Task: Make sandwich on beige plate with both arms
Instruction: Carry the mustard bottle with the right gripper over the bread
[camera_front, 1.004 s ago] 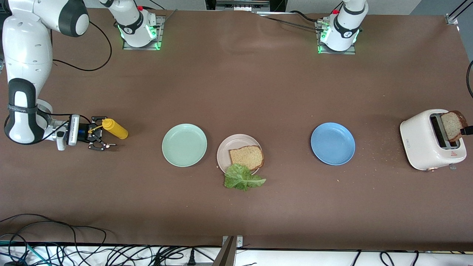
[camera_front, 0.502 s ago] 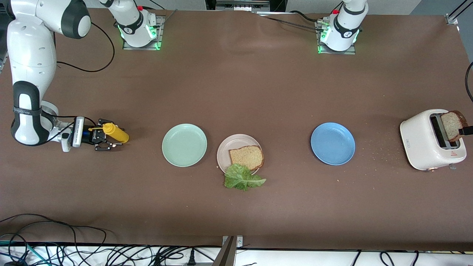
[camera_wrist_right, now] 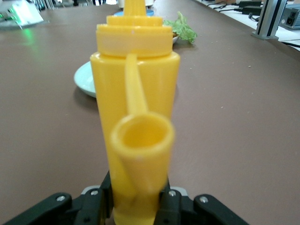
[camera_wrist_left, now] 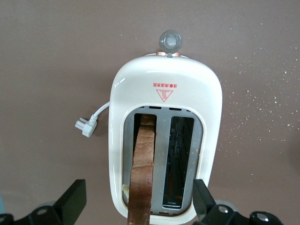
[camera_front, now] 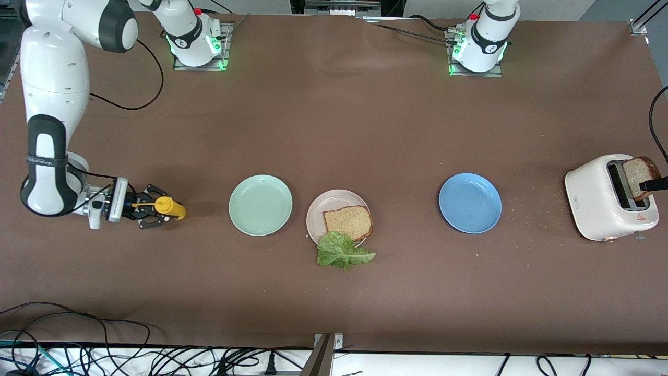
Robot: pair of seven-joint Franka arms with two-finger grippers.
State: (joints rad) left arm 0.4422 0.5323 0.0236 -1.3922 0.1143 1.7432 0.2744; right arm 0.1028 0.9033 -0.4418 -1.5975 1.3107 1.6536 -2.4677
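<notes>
Brown counter [camera_front: 334, 130] carries everything. Right arm [camera_front: 49, 104] reaches low at its own end; its right claw [camera_front: 151, 207] is clamped on the yellow squeeze bottle [camera_front: 171, 207], bottle base hidden between the fingers in the right wrist view. White toaster [camera_front: 608, 197] sits at the left arm's end, a bread slice [camera_front: 639, 176] sticking from one slot; left claw [camera_wrist_left: 140, 211] straddles it, jaws wide, mostly cut off. Mint plate [camera_front: 260, 204], blue plate [camera_front: 469, 203], then beige plate [camera_front: 334, 214] between them, holding one bread slice [camera_front: 348, 222]; lettuce leaf [camera_front: 342, 251] overhangs its nearer rim.
</notes>
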